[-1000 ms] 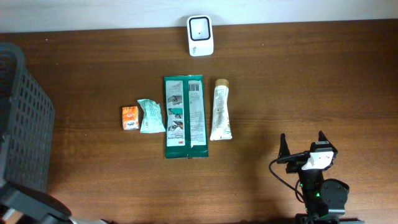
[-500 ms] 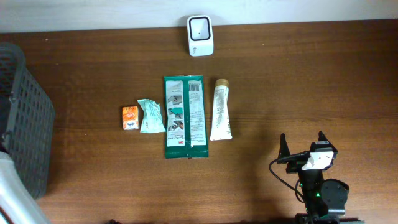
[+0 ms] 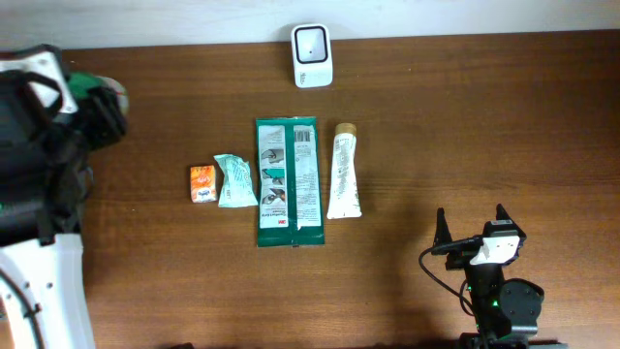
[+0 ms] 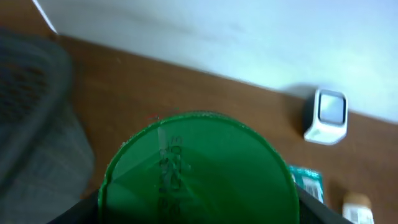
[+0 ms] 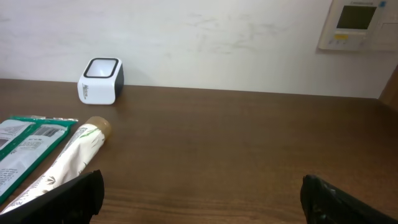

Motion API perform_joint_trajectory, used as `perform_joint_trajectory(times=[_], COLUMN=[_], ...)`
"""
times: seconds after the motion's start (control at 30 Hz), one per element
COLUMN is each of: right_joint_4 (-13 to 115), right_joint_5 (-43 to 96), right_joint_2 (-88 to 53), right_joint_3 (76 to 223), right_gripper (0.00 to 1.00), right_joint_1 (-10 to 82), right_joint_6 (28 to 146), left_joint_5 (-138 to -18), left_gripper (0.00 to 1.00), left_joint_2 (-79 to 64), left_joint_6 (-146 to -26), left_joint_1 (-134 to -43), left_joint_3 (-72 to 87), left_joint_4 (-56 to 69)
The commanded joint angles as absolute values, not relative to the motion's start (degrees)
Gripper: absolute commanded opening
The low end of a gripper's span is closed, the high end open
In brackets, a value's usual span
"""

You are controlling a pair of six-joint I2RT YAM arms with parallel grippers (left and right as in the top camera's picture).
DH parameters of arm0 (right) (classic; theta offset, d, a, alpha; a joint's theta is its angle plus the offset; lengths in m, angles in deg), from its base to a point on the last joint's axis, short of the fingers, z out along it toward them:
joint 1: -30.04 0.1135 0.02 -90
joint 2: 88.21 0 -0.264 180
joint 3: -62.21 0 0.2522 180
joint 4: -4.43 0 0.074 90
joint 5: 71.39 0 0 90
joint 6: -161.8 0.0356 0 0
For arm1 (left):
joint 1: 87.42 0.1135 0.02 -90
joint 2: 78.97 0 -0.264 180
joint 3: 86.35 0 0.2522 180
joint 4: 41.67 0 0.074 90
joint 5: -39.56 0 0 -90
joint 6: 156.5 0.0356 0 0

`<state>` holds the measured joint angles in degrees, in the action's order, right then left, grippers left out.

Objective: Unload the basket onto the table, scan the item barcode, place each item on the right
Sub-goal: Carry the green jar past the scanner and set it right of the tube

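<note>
Your left fingers [image 4: 313, 211] hold a round green tub [image 4: 199, 171] over the table [image 3: 436, 126], and your right fingers [image 3: 442, 231] are spread wide open, holding nothing.

A green round container [image 4: 199, 171] fills the lower middle, gripped between the dark fingers [image 4: 311, 211] of the left pincer [image 4: 199, 214]. On the brown worktop [image 4: 124, 81], a white scanner [image 4: 328, 116] sits at 2 o'clock and a grey basket [image 4: 31, 112] at 9 o'clock.

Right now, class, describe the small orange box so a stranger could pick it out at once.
On the brown table, four items lie in a central row. The orange box sits at its left end, beside a crumpled pale-green packet; it is the smallest and only orange one.
</note>
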<state>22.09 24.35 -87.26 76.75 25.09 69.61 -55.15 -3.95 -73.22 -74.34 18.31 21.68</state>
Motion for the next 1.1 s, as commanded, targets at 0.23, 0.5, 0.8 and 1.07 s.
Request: perform_joint_trajectory(times=[0.23,0.5,0.8,1.07], right_joint_4=[22.11,22.11,22.11,22.11], right_joint_5=[25.07,25.05,25.07,25.05], right_joint_2=[-87.37,-87.37,-87.37,-87.37], right_joint_3=[76.29,76.29,76.29,76.29], right_gripper=[0.98,0.98,0.98,0.98], right_joint_1=[24.76,24.76,24.76,24.76], right_joint_6=[69.24,69.24,69.24,69.24], left_joint_5=[-55.59,-55.63,-55.61,-55.61], left_gripper=[0.62,0.62,0.63,0.67], left_joint_2=[7.15,15.26,22.12,31.2], left_joint_6=[-74.59,-74.62,-74.59,-74.59], left_joint_1=[-87.81,-99.63,-114.6,-126.12], left_joint_3=[19.55,19.55,19.55,19.55], left_joint_4=[24.43,21.76,12.15,-0.77])
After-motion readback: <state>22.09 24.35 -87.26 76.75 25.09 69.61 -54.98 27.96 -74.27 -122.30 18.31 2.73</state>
